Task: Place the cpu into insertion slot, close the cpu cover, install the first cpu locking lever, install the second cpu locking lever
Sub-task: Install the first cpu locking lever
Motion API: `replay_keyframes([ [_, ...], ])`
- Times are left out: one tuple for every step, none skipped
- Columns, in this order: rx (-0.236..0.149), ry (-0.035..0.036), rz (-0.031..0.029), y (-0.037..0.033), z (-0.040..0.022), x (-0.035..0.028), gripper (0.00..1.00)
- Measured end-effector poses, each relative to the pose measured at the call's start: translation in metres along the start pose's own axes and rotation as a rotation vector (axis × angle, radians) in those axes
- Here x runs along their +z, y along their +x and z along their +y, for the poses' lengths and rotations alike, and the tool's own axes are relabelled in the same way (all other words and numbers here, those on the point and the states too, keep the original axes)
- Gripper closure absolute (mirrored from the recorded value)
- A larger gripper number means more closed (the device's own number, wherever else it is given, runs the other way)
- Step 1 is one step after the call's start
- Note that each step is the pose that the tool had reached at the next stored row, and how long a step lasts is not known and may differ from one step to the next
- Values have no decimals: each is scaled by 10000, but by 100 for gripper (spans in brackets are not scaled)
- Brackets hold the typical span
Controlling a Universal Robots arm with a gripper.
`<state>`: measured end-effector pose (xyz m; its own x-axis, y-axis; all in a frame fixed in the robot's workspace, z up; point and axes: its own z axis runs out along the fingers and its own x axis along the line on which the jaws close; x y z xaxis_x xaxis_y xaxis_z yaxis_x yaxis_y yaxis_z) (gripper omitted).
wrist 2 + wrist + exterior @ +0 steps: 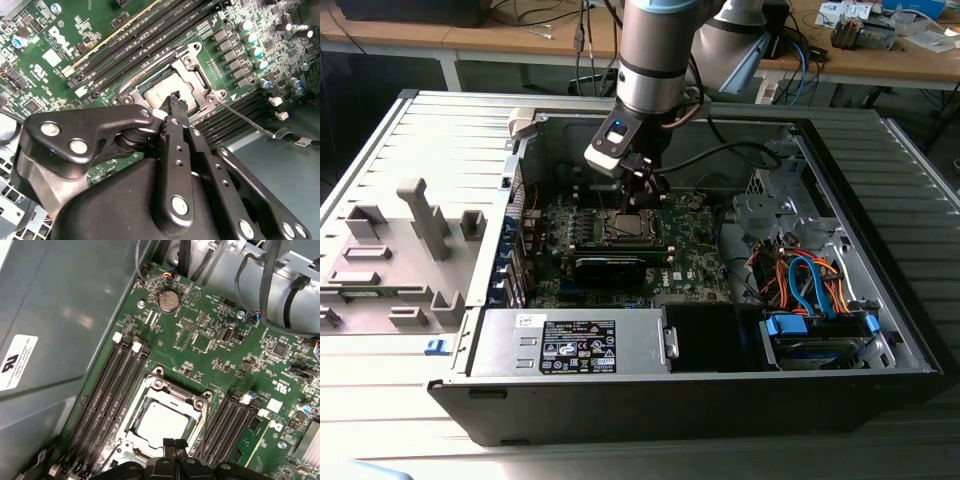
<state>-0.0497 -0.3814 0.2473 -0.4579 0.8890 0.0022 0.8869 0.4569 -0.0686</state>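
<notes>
Hovering at the near edge of the slot, the gripper [174,100] has its fingers clenched, the two tips pressed flat together. Whether they touch the metal beneath them I cannot tell. Just past the tips lies the cpu [162,422], pale face up, seated flat in the slot [634,228]. The cover [173,389] is down over it, its silver frame ringing the chip, which shows through the cut-out.

In the second wrist view a thin lever [245,117] runs out from a corner of the cover, slanting across the black memory banks [107,395]. I cannot tell whether it is latched. The banks flank the slot on two sides of the green board [210,345], and a coin cell [168,300] sits farther along it.

In the exterior view the arm [655,50] stands above the open case [720,395]. A power supply [570,345] lies along the case's near wall. Orange and blue cables [810,280] bunch at the exterior view's right. A grey fixture [425,215] sits outside the case at the exterior view's left, and a desk [890,65] is behind.
</notes>
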Motion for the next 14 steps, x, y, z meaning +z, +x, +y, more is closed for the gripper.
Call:
replay_keyframes([
  [-42, 1, -5, 0, 0, 0, 89],
  [-105, 3, -12, 0, 0, 0, 89],
  [-150, 4, -18, 0, 0, 0, 89],
  [-257, 7, -29, 0, 0, 0, 89],
  [-310, 7, -35, 0, 0, 0, 89],
  [-358, 8, -39, 0, 0, 0, 89],
  [-412, 9, -44, 0, 0, 0, 89],
  [-452, 10, -49, 0, 0, 0, 89],
  [-498, 10, -52, 0, 0, 0, 89],
  [-536, 11, -55, 0, 0, 0, 89],
  [-578, 11, -59, 0, 0, 0, 89],
  [-620, 11, -63, 0, 0, 0, 89],
  [-662, 12, -67, 0, 0, 0, 89],
  [-707, 12, -71, 0, 0, 0, 89],
])
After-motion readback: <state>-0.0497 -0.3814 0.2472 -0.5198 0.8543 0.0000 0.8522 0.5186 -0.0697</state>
